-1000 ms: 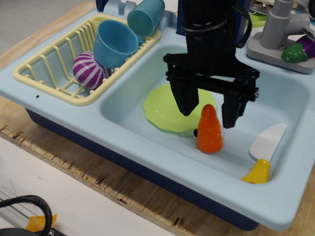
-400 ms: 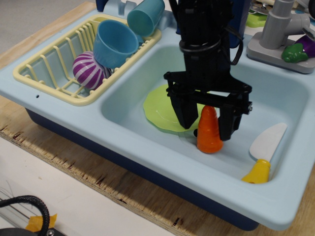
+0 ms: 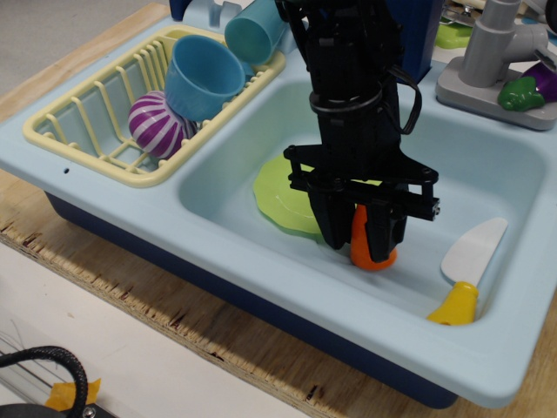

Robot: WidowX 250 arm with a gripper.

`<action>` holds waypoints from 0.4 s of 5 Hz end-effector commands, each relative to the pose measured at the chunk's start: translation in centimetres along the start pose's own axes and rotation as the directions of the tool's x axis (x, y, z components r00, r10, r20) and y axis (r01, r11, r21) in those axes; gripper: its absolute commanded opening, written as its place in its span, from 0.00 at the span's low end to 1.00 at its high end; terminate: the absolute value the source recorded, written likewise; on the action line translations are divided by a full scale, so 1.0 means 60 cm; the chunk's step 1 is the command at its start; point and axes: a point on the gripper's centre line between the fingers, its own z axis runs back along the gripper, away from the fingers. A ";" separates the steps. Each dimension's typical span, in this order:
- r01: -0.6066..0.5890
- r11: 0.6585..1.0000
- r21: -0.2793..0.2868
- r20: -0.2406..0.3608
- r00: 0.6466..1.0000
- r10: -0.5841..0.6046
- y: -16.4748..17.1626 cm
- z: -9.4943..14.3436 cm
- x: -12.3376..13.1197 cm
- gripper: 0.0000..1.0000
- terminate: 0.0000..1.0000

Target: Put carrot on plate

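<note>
The orange carrot (image 3: 375, 259) stands upright on the floor of the light blue sink (image 3: 487, 165), just right of the lime-green plate (image 3: 278, 188). The plate lies flat on the sink floor, partly hidden by the arm. My black gripper (image 3: 361, 240) is lowered over the carrot. Its two fingers (image 3: 333, 223) press the carrot's left and right sides and hide most of its body. The carrot's base still touches the sink floor, beside the plate's right rim.
A white toy knife with a yellow handle (image 3: 470, 259) lies at the sink's right. A yellow dish rack (image 3: 74, 131) on the left holds a purple striped ball (image 3: 157, 123) and a blue cup (image 3: 202, 78); a teal cup (image 3: 258, 26) lies behind. A grey faucet (image 3: 492, 52) stands at back right.
The gripper has come down around the carrot and its fingers have narrowed from wide open to the carrot's sides. The carrot and the plate have stayed in place.
</note>
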 end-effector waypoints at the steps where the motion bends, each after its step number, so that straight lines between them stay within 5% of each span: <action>1: -0.003 0.997 0.075 0.061 0.998 -0.001 -0.016 0.066 0.009 0.00 0.00; 2: 0.002 0.993 0.116 0.091 0.996 -0.012 -0.002 0.099 0.022 0.00 0.00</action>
